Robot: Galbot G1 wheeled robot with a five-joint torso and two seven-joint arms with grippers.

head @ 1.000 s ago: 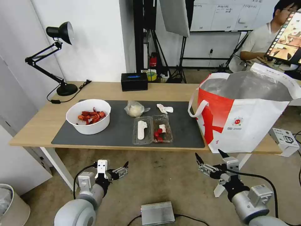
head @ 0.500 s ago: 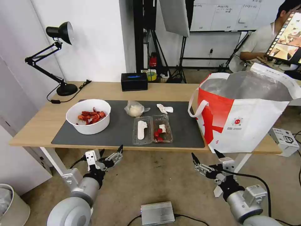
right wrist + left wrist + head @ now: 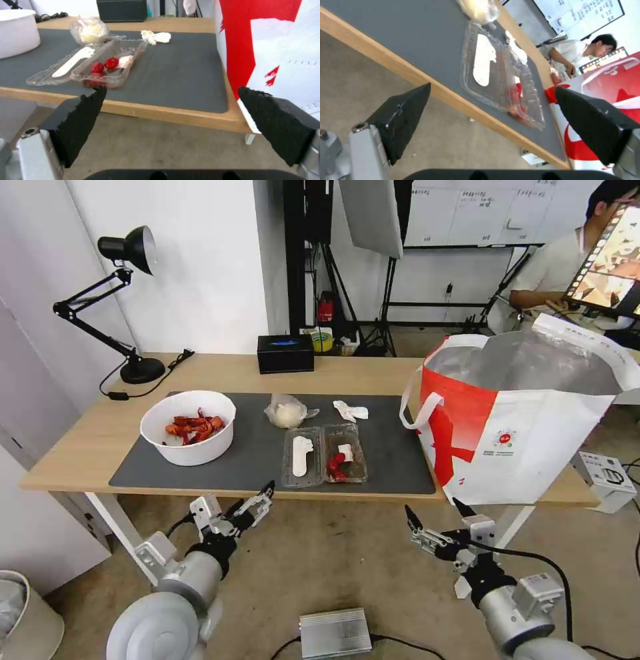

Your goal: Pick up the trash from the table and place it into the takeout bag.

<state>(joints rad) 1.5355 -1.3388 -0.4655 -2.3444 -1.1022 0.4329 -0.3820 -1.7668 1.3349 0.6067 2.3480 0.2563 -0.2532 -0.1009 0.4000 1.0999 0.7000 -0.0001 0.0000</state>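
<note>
On the table's [image 3: 80, 447] dark grey mat [image 3: 253, 463] lies the trash: a white bowl [image 3: 189, 427] of red shells, a clear bag [image 3: 287, 413] with a whitish lump, a crumpled tissue [image 3: 351, 411], and an open clear clamshell box [image 3: 325, 454] with red scraps. The takeout bag [image 3: 527, 427] stands open at the table's right end. My left gripper [image 3: 252, 500] hangs open just below the front edge, facing the clamshell box [image 3: 493, 75]. My right gripper [image 3: 433, 508] is open below the edge, between the box [image 3: 96, 62] and the takeout bag [image 3: 283, 50].
A black desk lamp [image 3: 127, 300] stands at the back left and a black box [image 3: 286, 353] at the back middle. A white device [image 3: 605, 477] sits by the right table corner. On the floor lie a silver box [image 3: 335, 633] and a bin [image 3: 27, 613].
My left gripper has risen and moved forward, up to the table's front edge. The right gripper has shifted slightly left and stays low.
</note>
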